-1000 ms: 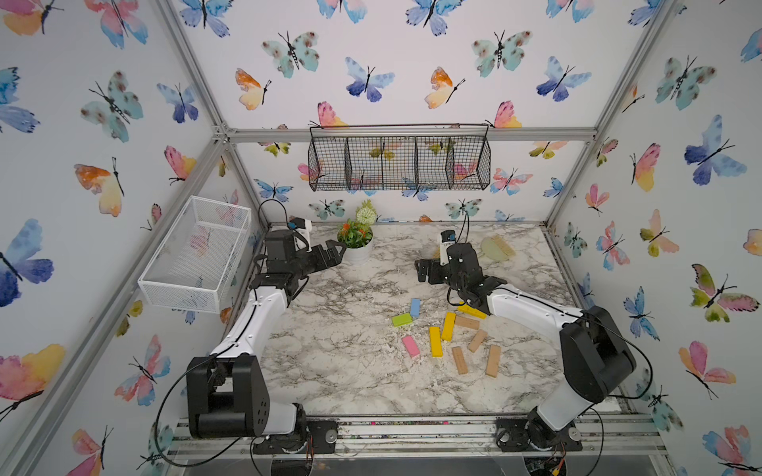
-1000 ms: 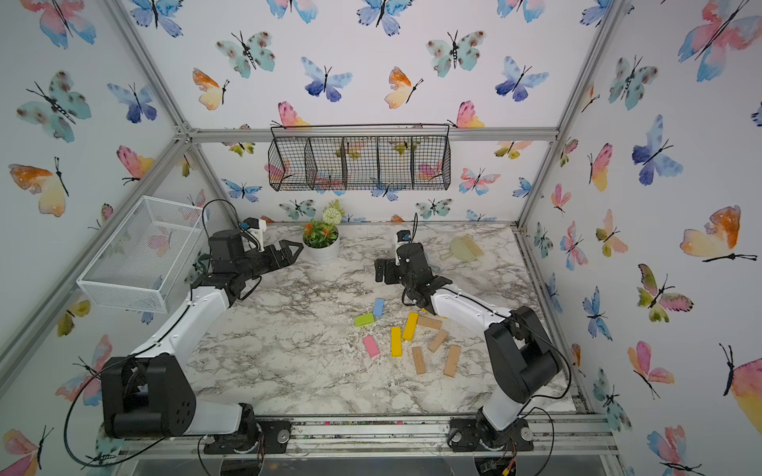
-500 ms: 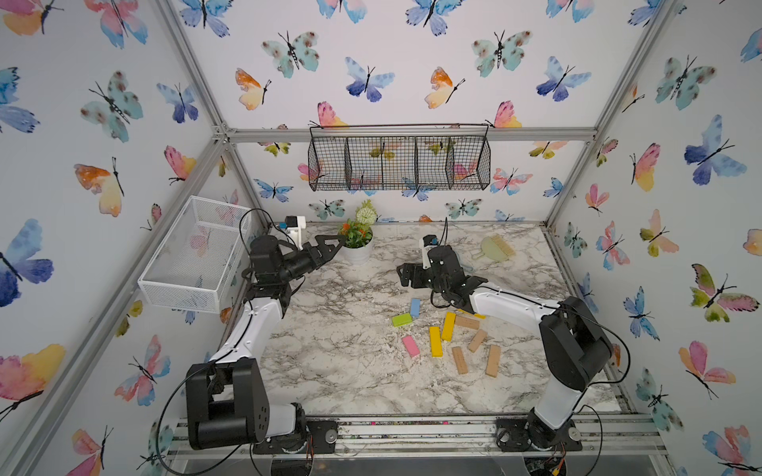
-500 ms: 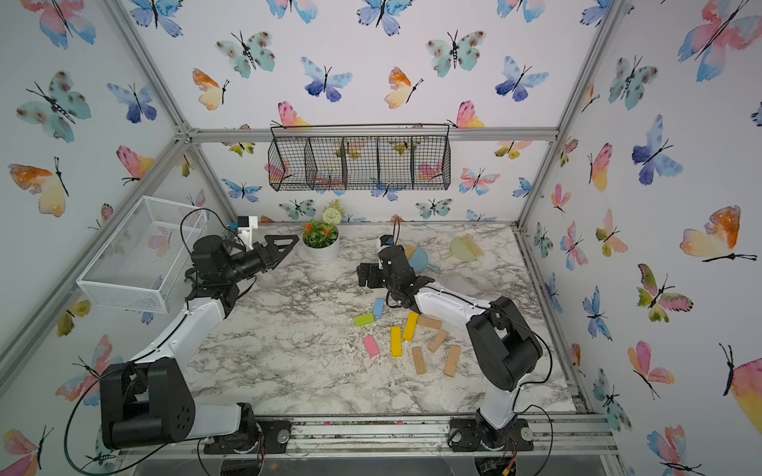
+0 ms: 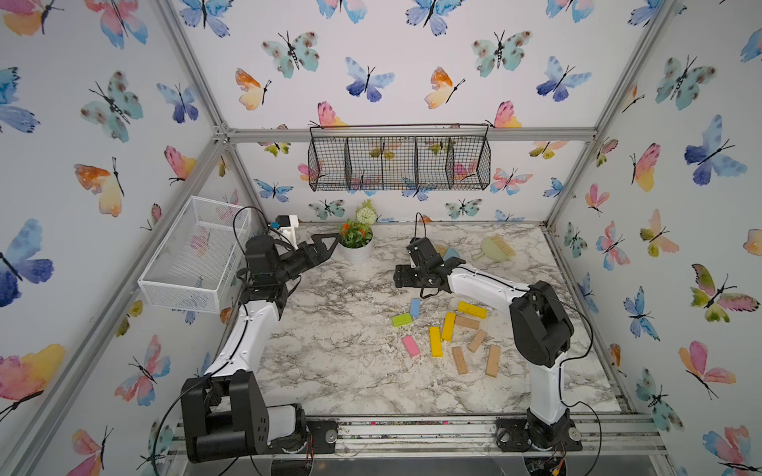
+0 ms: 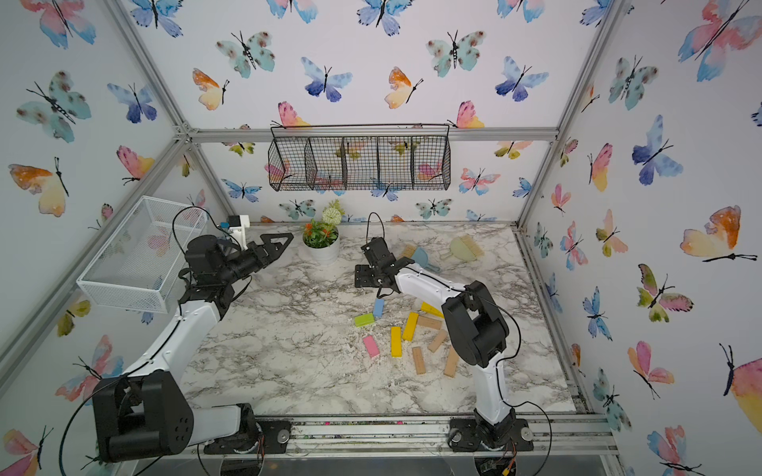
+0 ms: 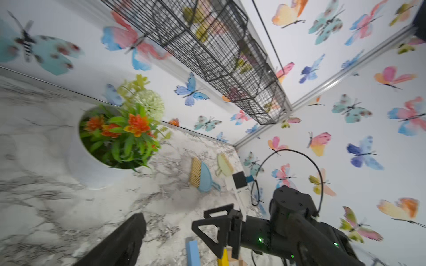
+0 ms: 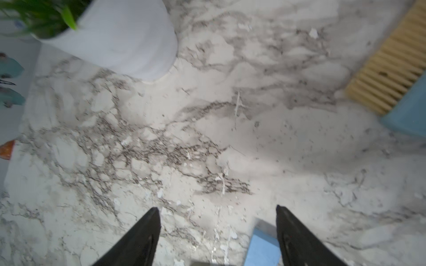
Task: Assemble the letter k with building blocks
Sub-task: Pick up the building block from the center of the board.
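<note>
My right gripper [image 5: 405, 283] hangs low over the marble table [image 5: 330, 371] and points down. Its 2 fingers [image 8: 143, 237] stand apart and hold nothing. In the right wrist view the blue block [image 8: 262, 246] lies flat on the table just beside the inner side of 1 finger, but I cannot tell if they touch. The building blocks [image 5: 448, 326] lie loose on the table near my right arm and form no letter yet. In both top views the blue block [image 6: 378, 308] is nearest to this gripper, with the green block [image 5: 402, 320] just beside it and the pink block [image 5: 410, 346] closer to the front edge. The 3 yellow blocks [image 5: 435, 341] and 4 tan blocks [image 5: 459, 360] are scattered next to them. My left gripper [image 5: 330, 243] is raised beside the potted plant [image 5: 355, 243], released wide and empty, well apart from all blocks.
</note>
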